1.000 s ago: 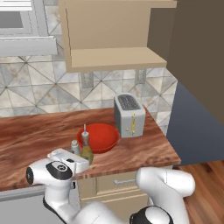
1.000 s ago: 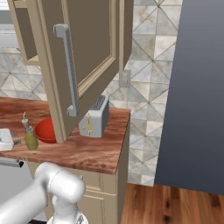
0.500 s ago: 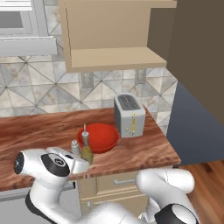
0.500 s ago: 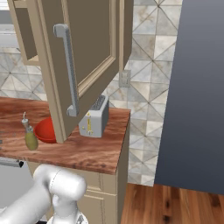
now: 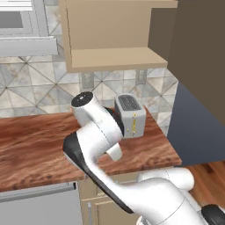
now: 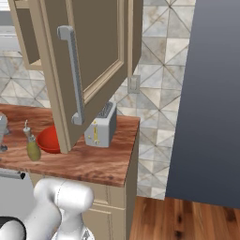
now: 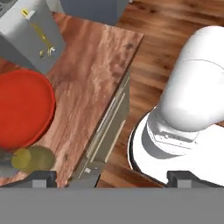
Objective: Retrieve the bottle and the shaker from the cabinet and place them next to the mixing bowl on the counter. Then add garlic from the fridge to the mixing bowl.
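olive-yellow, the bottle (image 6: 32, 147) stands upright on the counter (image 6: 101, 161), just beside the red mixing bowl (image 6: 48, 140), as we see in the right base view. from the hand view we look down on the bottle (image 7: 33, 159) touching the bowl's (image 7: 22, 109) rim, our gripper (image 7: 111, 177) spread wide with nothing between its fingertips (image 7: 41, 177). beyond the bowl sits the toaster (image 6: 101, 126), under the cabinet (image 5: 112, 37) with its bare shelf.
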